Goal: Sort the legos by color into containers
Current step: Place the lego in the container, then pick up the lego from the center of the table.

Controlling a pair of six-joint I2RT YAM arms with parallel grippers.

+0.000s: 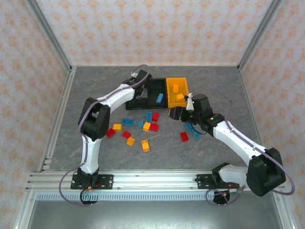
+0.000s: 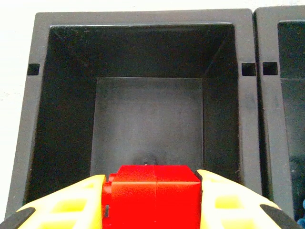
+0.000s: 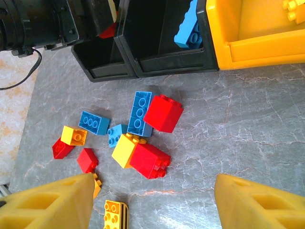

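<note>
My left gripper (image 2: 152, 210) is shut on a red lego (image 2: 152, 193) and hangs over the empty left black container (image 2: 147, 119); from above it sits at the row's left end (image 1: 139, 93). The middle black container (image 1: 157, 98) holds a blue lego (image 3: 190, 28). The orange-yellow container (image 1: 177, 90) holds orange legos. My right gripper (image 3: 152, 202) is open above bare table, just in front of the containers (image 1: 177, 113). Loose legos lie ahead of it: a red one (image 3: 163, 112), a blue one (image 3: 141, 113), a red one (image 3: 150, 160) and a yellow one (image 3: 125, 150).
More loose legos are scattered on the grey table: red (image 1: 110, 132), orange (image 1: 145, 145), and red (image 1: 184, 136) and blue (image 1: 196, 135) near the right arm. Patterned walls and metal posts ring the table; a rail (image 1: 152, 179) runs along the near edge.
</note>
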